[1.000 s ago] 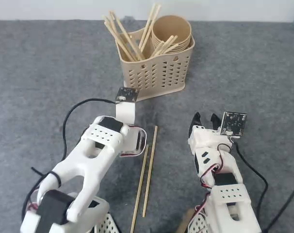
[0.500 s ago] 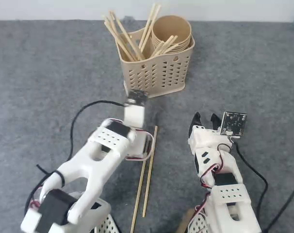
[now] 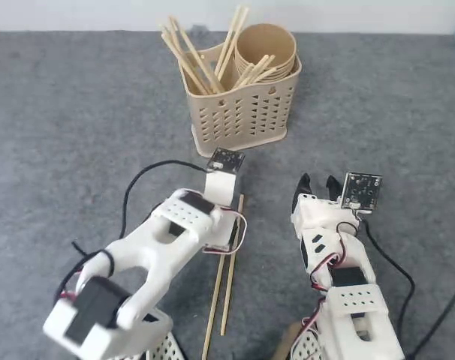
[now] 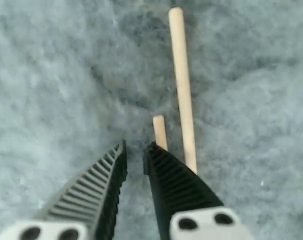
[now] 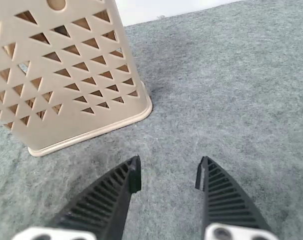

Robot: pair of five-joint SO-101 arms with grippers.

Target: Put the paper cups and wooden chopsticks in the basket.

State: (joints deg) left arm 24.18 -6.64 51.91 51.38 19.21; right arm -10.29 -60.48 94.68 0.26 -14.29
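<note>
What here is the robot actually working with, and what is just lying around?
Part of the job: basket; paper cups in it; chopsticks standing in it; two loose chopsticks; left gripper above their ends; right gripper.
Just lying about: grey carpet; black cable.

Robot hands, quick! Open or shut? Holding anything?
Left hand: barely open, holding nothing.
Right hand: half open, holding nothing.

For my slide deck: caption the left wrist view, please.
Left pincer, slightly open, by the ends of two wooden chopsticks lying on grey carpet.
</note>
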